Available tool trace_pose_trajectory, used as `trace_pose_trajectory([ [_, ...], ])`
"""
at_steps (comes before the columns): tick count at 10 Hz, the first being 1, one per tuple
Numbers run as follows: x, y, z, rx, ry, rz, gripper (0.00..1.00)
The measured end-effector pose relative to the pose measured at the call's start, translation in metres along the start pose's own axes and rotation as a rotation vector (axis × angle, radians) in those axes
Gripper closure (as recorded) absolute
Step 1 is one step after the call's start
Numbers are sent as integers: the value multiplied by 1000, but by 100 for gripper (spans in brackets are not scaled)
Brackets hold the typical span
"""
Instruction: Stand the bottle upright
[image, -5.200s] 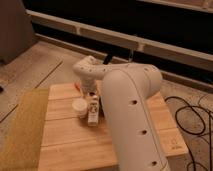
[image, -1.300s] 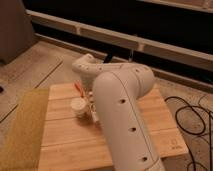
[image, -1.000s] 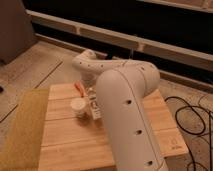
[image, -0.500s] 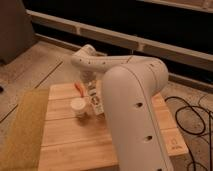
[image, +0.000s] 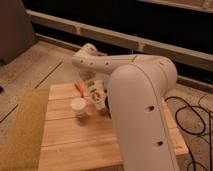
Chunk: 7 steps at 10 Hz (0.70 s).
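The bottle (image: 96, 96), cream-white with dark print, hangs tilted just above the wooden table (image: 75, 145), right of a short white cup (image: 78, 106). My gripper (image: 92, 86) comes down on it from above and is shut on its upper end. The big white arm (image: 135, 100) sweeps in from the lower right and hides the table behind and to the right of the bottle.
An orange object (image: 78, 88) lies on the table just behind the cup. A yellow-green mat (image: 22, 130) covers the table's left strip. Black cables (image: 192, 120) lie on the floor to the right. A dark wall runs along the back.
The bottle has come up from lying flat to a steeper tilt in the gripper. The wrist has shifted slightly back and up; the cup has stayed put.
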Motion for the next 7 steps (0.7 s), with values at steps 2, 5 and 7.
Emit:
trace_pose_trajectory([
  [2,-18,9,-9,-52,-100,-39,100],
  [5,-24,33,-20,-139,-193,-114,100],
  [7,-15,42,-27,-181,-230,-186,100],
])
